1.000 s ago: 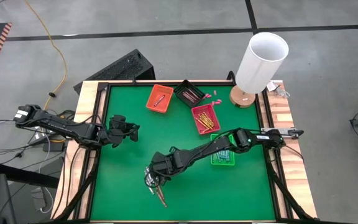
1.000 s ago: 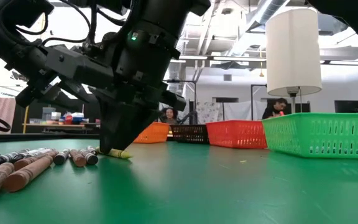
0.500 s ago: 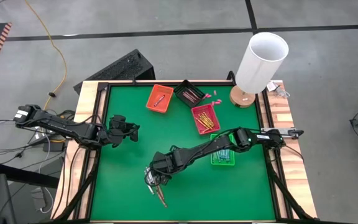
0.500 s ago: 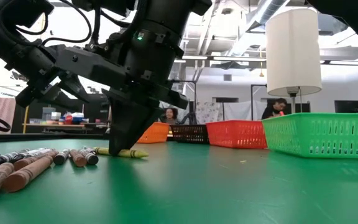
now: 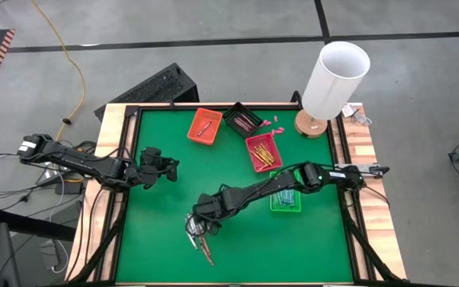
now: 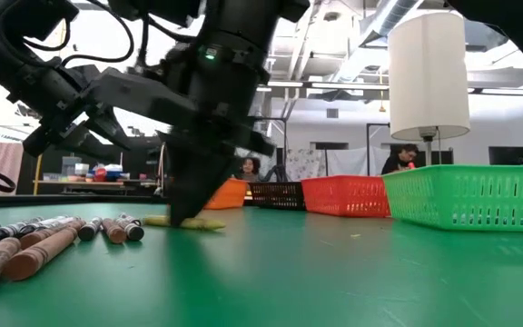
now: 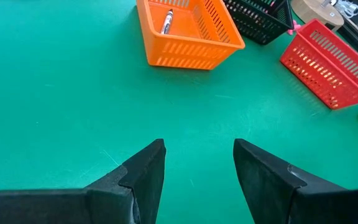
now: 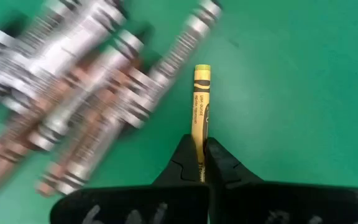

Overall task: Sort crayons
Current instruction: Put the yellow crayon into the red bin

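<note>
A yellow crayon (image 8: 201, 106) lies on the green table, with my right gripper (image 8: 199, 155) shut on it near the table's front middle (image 5: 198, 229). Beside it lies a loose bunch of grey and brown-red crayons (image 8: 86, 106), flat on the mat (image 6: 53, 241). My left gripper (image 7: 197, 146) hangs open over the table's left part (image 5: 168, 166), with only bare mat between its fingers. At the far side an orange basket (image 7: 185, 31) holds one crayon. My right gripper pinches the yellow crayon's two long sides (image 8: 199, 146) between its two fingertips. The fingers come steeply from above. In the low view the crayon (image 6: 189, 222) sticks out level on both sides of the fingertips, low on the mat.
Orange (image 5: 204, 126), black (image 5: 243, 119), red (image 5: 263, 151) and green (image 5: 285, 197) baskets stand from the far middle to the right side. A white-shaded lamp (image 5: 335, 76) stands at the far right corner. A raised black rim (image 5: 108, 191) borders the mat.
My right gripper has shut on the yellow crayon and rolled a little at the wrist. The crayon has turned on the mat, so more of its length shows beside the fingertips in the low view.
</note>
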Tool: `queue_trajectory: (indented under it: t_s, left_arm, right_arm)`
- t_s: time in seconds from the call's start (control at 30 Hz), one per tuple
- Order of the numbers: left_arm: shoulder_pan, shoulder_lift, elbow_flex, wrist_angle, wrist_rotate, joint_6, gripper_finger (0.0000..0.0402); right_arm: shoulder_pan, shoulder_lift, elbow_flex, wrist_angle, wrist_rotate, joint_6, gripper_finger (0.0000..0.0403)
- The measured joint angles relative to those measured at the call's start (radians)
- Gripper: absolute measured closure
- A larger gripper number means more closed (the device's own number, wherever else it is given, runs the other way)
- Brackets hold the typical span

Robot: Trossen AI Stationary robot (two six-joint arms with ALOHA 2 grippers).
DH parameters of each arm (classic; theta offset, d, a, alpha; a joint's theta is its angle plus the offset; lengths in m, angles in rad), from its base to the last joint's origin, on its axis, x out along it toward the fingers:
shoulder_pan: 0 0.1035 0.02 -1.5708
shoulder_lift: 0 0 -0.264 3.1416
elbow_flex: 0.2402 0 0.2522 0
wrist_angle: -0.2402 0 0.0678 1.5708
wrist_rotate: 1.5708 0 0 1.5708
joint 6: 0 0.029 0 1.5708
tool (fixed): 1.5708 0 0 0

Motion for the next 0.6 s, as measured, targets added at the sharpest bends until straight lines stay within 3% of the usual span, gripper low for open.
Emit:
queue_trajectory:
  t_s: [0.33, 0.47, 0.6]
  left_arm:
    - [0.000, 0.000, 0.000, 0.000, 0.000, 0.011, 0.0221]
    - [0.000, 0.000, 0.000, 0.000, 0.000, 0.016, 0.0221]
    - [0.000, 0.000, 0.000, 0.000, 0.000, 0.015, 0.0221]
  right_arm:
    - [-0.054, -0.170, -0.001, -0.199, 0.138, -0.076, 0.0403]
    - [-0.097, -0.275, -0.001, -0.300, 0.234, -0.102, 0.0403]
    - [-0.169, -0.394, -0.001, -0.400, 0.264, -0.099, 0.0403]
